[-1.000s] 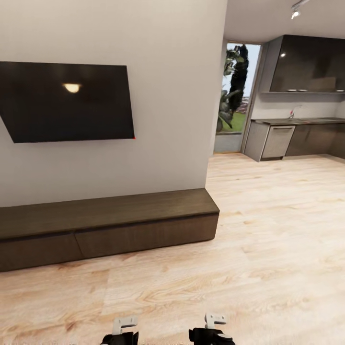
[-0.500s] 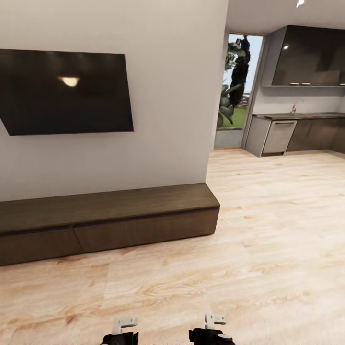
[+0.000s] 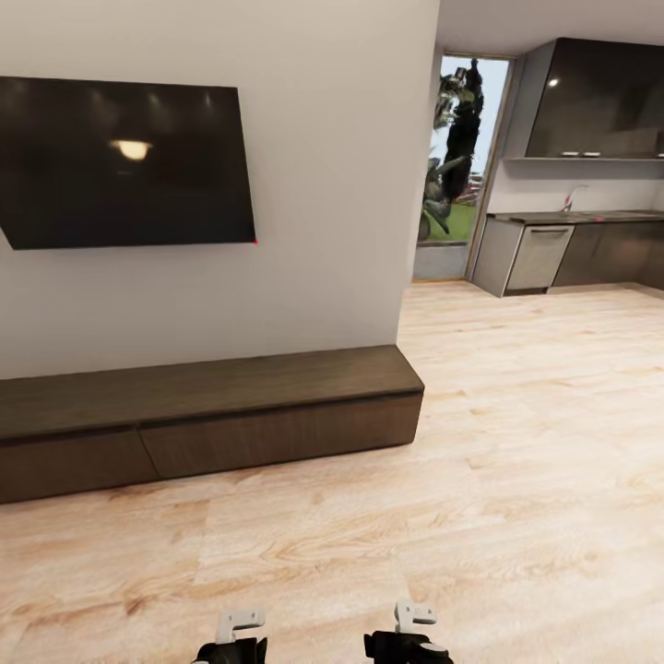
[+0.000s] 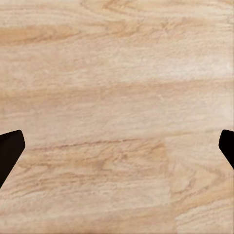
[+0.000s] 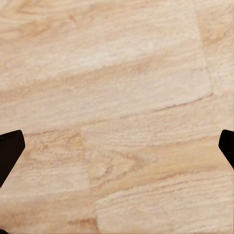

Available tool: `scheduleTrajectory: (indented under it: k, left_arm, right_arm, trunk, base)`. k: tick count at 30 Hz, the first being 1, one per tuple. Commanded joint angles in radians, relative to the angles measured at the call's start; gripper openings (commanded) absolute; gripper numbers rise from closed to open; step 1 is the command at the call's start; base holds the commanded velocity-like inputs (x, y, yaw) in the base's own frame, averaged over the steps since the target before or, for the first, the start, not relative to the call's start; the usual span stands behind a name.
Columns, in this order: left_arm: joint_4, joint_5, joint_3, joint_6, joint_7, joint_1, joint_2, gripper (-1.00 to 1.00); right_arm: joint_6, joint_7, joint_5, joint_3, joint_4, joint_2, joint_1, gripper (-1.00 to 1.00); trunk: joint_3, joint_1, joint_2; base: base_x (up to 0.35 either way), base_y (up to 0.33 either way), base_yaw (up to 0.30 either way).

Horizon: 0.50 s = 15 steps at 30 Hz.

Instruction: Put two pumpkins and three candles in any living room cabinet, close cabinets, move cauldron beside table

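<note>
The cabinet [image 3: 212, 415], long, low and dark brown, runs along the white wall ahead with both flat fronts shut and nothing on its top. My left gripper [image 3: 231, 650] and right gripper [image 3: 406, 646] hang low at the bottom edge of the head view, well short of the cabinet. In the left wrist view the left gripper [image 4: 117, 151] is open over bare wood floor, its dark fingertips [image 4: 9, 151] far apart. The right gripper [image 5: 117, 151] is open the same way above the floor. The pumpkins, candles, cauldron and table are out of view.
A black wall-mounted TV [image 3: 120, 161] hangs above the cabinet. Light wood floor [image 3: 461, 516] stretches ahead and to the right, past the wall's corner [image 3: 410, 277], into a kitchen with dark counters [image 3: 572, 244] and a glass door [image 3: 456, 157].
The whole head view has shifted: wall, TV and cabinet sit a little higher in the picture, so the camera has moved. Both grippers hold the same pose and stay open.
</note>
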Motion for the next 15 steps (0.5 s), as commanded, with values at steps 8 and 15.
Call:
scheduleTrajectory:
  k: [8,15]
  left_arm:
    - [-0.05,0.037,-0.007,0.174,-0.006,-0.002,0.003,1.0]
    - [-0.629,0.174,-0.007,0.623,-0.009,0.002,0.084,1.0]
  right_arm:
    - [0.007,-0.009,-0.01,0.0,-0.042,-0.001,-0.001,1.0]
    - [0.067,-0.013,-0.022,-0.008,-0.238,-0.001,-0.006,1.0]
  trunk:
    - [-0.008,0.008,-0.015]
    - [-0.008,0.008,-0.015]
  base:
    - [0.0,0.0,0.0]
    - [0.0,0.0,0.0]
